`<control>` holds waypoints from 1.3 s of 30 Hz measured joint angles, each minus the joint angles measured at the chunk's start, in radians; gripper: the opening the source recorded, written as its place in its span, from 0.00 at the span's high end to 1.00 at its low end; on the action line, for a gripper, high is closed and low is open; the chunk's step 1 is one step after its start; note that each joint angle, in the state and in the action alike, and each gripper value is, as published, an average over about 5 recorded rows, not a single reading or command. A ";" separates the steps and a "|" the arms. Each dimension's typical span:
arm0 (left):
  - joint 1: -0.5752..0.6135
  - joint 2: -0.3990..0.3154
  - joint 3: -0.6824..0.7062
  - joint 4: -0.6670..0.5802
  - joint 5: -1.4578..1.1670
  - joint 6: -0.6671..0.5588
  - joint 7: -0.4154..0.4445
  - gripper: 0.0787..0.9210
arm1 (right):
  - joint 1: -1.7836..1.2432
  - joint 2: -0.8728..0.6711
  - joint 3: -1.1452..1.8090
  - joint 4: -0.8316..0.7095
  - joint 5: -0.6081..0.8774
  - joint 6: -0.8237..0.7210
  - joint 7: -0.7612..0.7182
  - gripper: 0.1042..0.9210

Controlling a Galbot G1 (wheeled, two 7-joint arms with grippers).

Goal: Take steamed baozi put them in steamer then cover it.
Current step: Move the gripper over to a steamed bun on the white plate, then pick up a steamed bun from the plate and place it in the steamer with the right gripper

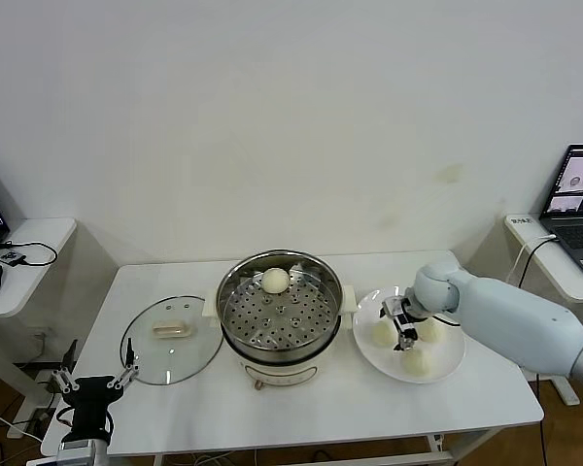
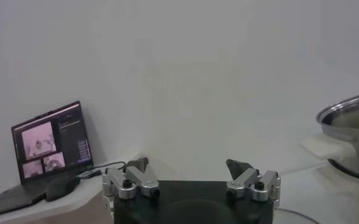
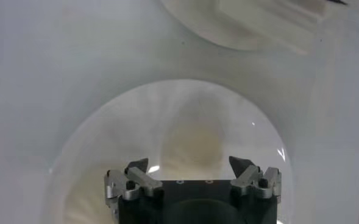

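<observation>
The steamer (image 1: pixel 280 320) stands mid-table with one baozi (image 1: pixel 275 281) on its perforated tray at the back. Three more baozi (image 1: pixel 384 334) lie on a white plate (image 1: pixel 447 364) to its right. My right gripper (image 1: pixel 404 325) is open and hovers just above the plate among those baozi; in the right wrist view a blurred baozi (image 3: pixel 191 143) lies between the open fingers (image 3: pixel 138 166). The glass cover (image 1: pixel 171 340) lies flat on the table left of the steamer. My left gripper (image 1: pixel 95 382) is open and parked off the table's front left corner; it also shows in the left wrist view (image 2: pixel 188 165).
A side table with a laptop (image 1: pixel 575 206) stands at the far right. Another side table (image 1: pixel 24 254) with cables stands at the far left; its laptop (image 2: pixel 51 141) shows in the left wrist view. The steamer's rim (image 2: pixel 350 112) shows there too.
</observation>
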 measured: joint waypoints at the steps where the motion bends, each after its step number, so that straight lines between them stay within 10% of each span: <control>1: 0.000 0.000 0.000 0.000 0.000 0.000 0.000 0.12 | -0.002 0.003 0.002 -0.004 -0.002 0.000 0.000 0.17; 39: -0.004 0.005 0.009 -0.023 -0.001 0.001 -0.004 0.12 | 0.271 -0.073 -0.089 0.108 0.143 -0.036 -0.069 0.35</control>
